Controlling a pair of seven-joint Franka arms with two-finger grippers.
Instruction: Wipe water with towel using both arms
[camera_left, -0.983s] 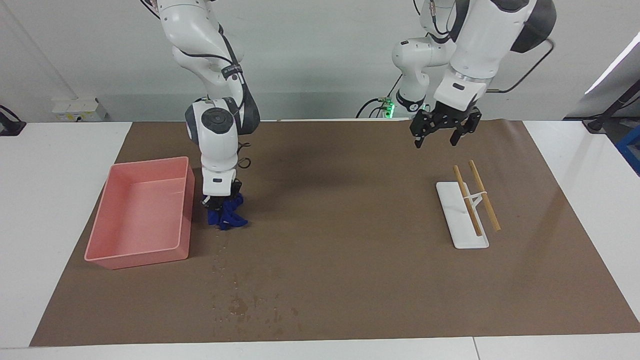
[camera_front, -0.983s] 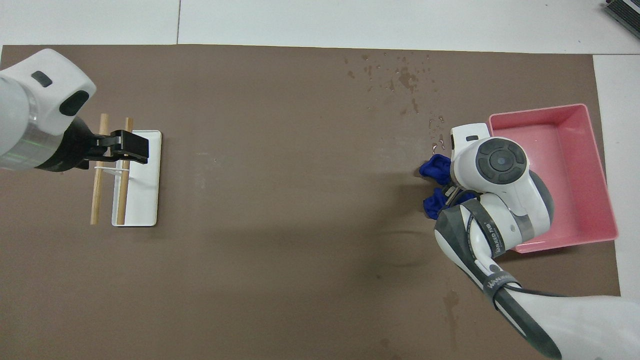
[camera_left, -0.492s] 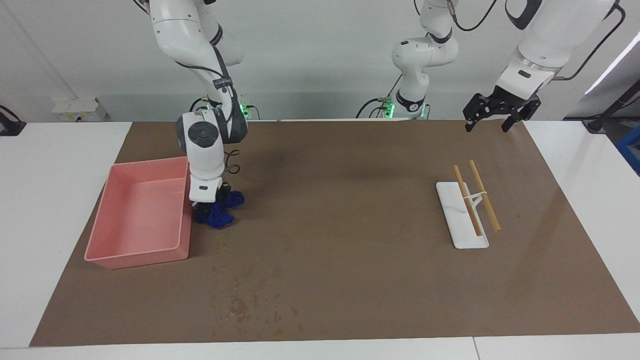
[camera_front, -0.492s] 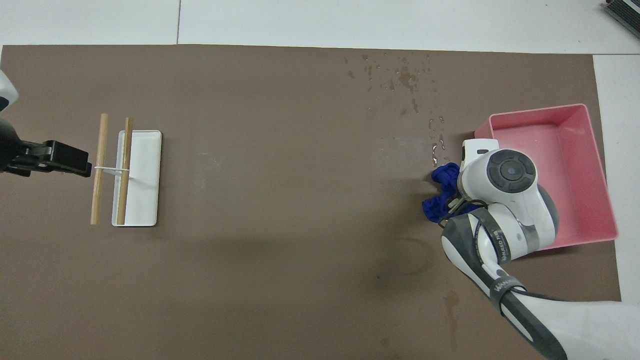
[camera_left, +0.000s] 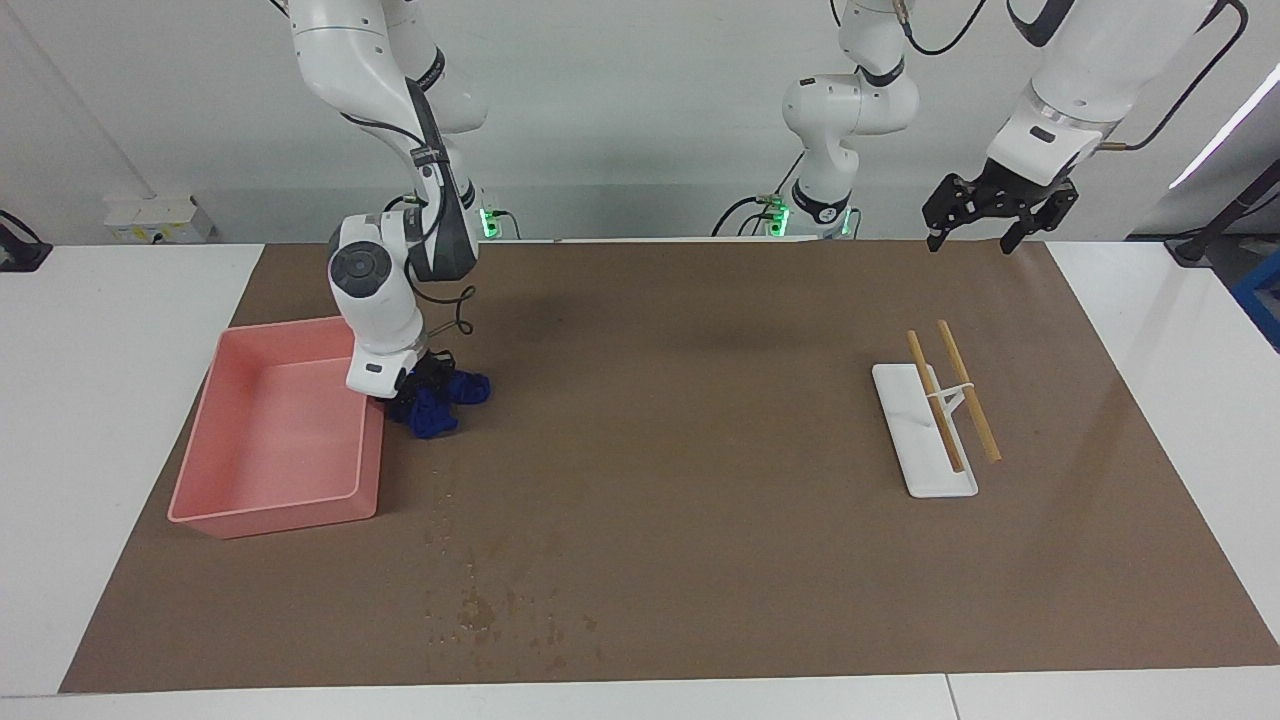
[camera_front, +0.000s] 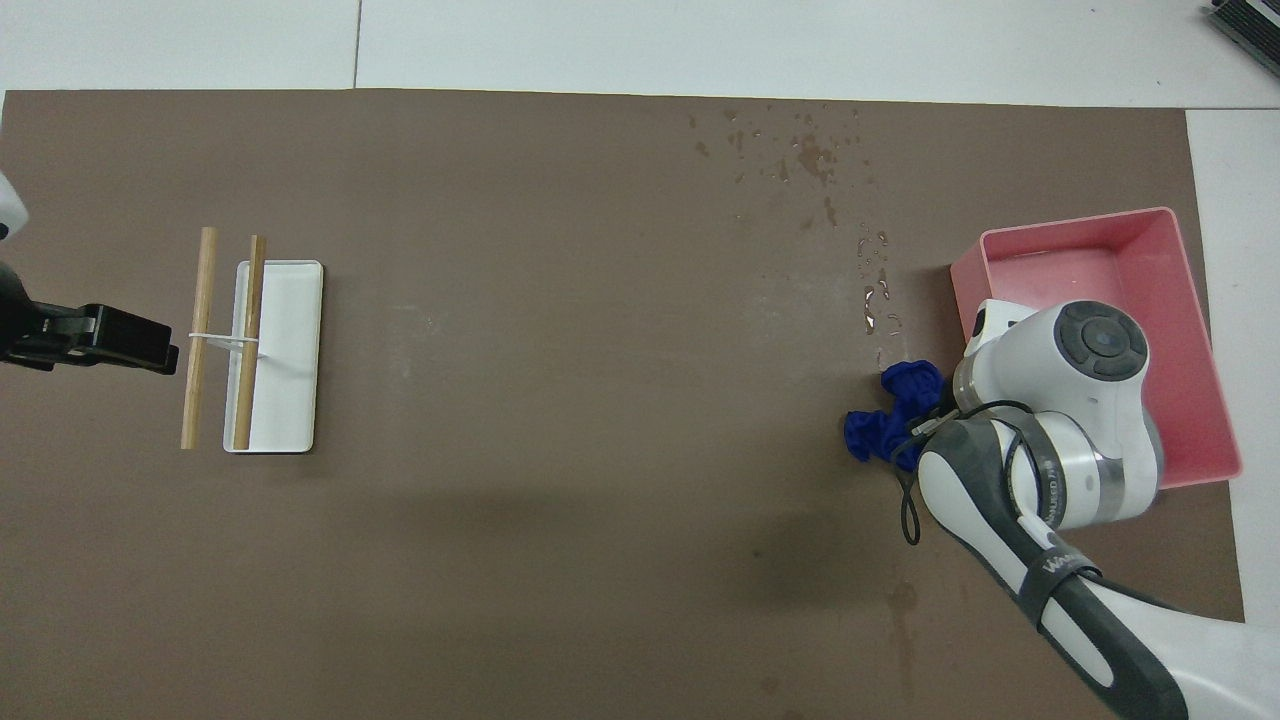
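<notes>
A crumpled blue towel (camera_left: 437, 403) (camera_front: 889, 421) lies bunched on the brown mat (camera_left: 700, 480), beside the pink bin's long wall. My right gripper (camera_left: 418, 386) is shut on the towel from above. In the overhead view the wrist hides its fingers. The water (camera_left: 480, 608) (camera_front: 812, 155) shows as droplets and damp blotches farther from the robots than the towel, with a thin trail of drops (camera_front: 875, 295) leading toward it. My left gripper (camera_left: 968, 240) (camera_front: 150, 345) hangs open and holds nothing, high over the mat's edge at the left arm's end.
A pink bin (camera_left: 372, 470) (camera_front: 1080, 216) stands at the right arm's end, its wall touching my right wrist's side. A white tray (camera_left: 925, 470) (camera_front: 290, 400) bearing two tied wooden sticks (camera_left: 955, 385) (camera_front: 203, 330) sits toward the left arm's end.
My right gripper has dragged the towel toward the robots along the bin's wall. The left arm has risen and swung out to its own end of the table, staying open.
</notes>
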